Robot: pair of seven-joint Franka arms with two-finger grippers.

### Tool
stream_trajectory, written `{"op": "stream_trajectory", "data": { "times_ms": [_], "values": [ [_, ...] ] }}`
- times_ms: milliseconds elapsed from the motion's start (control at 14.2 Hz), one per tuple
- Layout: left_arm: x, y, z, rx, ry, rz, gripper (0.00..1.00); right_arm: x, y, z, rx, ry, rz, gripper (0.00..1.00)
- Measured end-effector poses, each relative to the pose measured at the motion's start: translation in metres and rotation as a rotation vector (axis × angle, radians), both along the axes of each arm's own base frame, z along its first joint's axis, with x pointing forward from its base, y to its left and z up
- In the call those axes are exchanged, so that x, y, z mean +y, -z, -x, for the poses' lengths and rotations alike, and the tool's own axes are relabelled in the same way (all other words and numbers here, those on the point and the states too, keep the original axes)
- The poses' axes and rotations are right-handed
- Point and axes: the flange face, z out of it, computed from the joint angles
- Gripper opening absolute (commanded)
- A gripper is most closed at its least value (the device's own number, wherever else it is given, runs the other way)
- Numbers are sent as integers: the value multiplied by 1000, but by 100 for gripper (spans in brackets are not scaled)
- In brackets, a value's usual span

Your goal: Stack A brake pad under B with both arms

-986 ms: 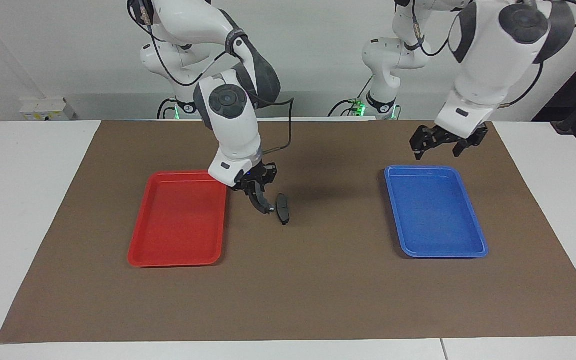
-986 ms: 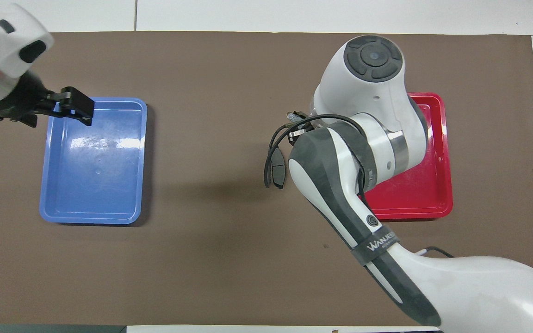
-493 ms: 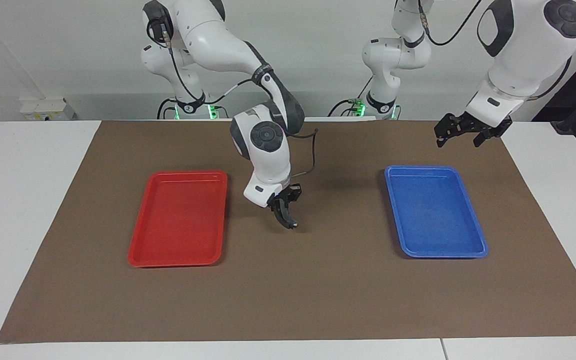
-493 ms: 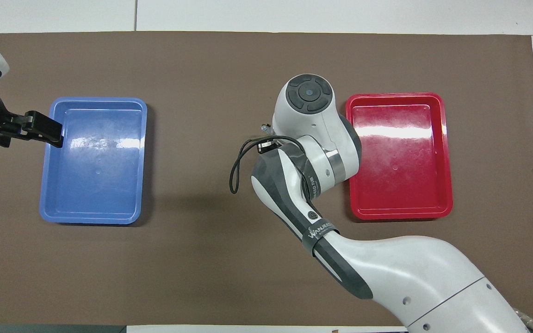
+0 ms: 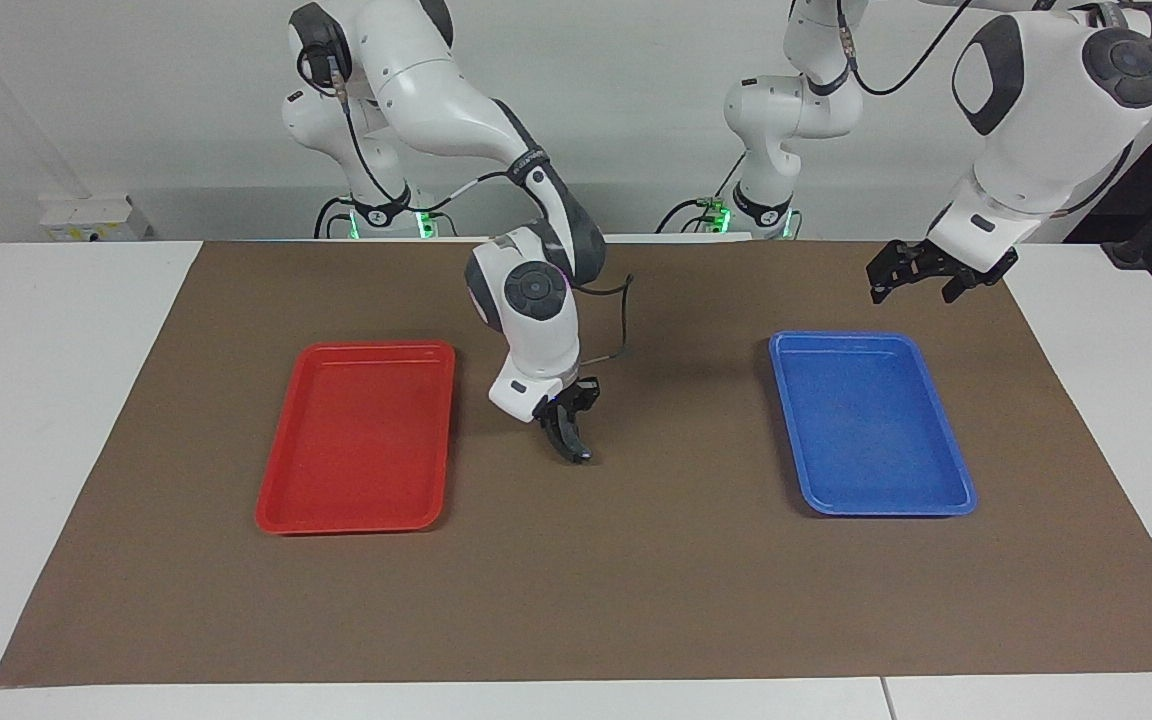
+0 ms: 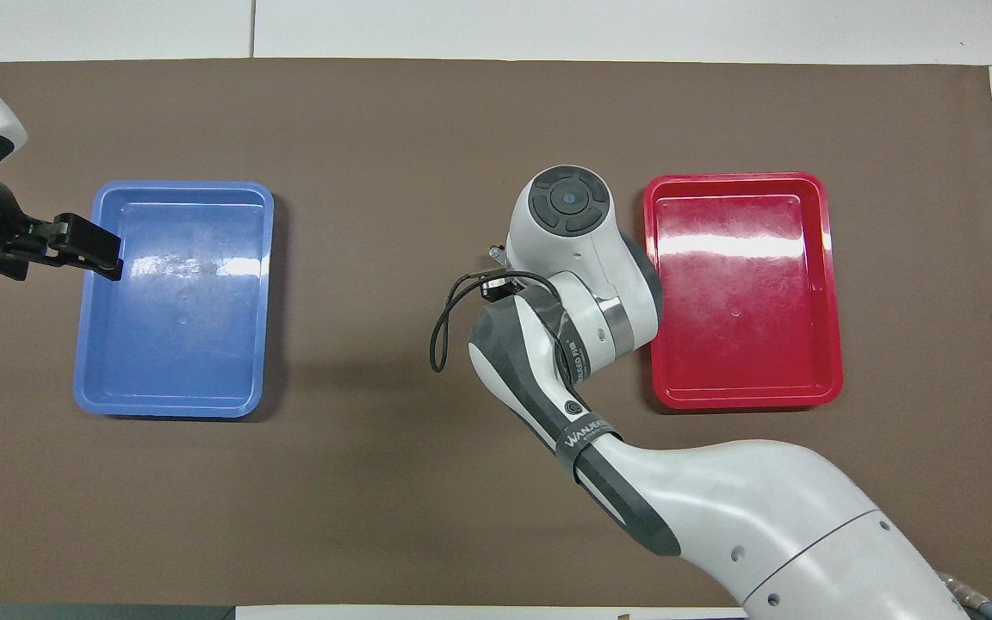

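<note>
Surface (image 5: 636, 600) carries red tray (image 5: 356, 523) and blue tray (image 5: 886, 509). Facing view: right pincer (image 5: 566, 420) low at red tray's 3 o'clock, pinching B (image 5: 577, 449); A brake pad hidden there. Left pincer (image 5: 918, 283) spread, waiting at blue tray's 1 o'clock

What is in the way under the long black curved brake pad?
Nothing visible: the right gripper holds the long black curved brake pad low over the brown mat. The short grey pad cannot be seen.
</note>
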Motion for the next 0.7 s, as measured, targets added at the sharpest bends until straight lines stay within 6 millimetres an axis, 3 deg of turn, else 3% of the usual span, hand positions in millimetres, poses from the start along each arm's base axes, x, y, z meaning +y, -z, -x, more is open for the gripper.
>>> {"op": "stream_trajectory", "data": {
  "times_ms": [704],
  "values": [
    [-3,0,-1,-11,24,28,100,2,4,4,9,1,4,0]
  ]
}}
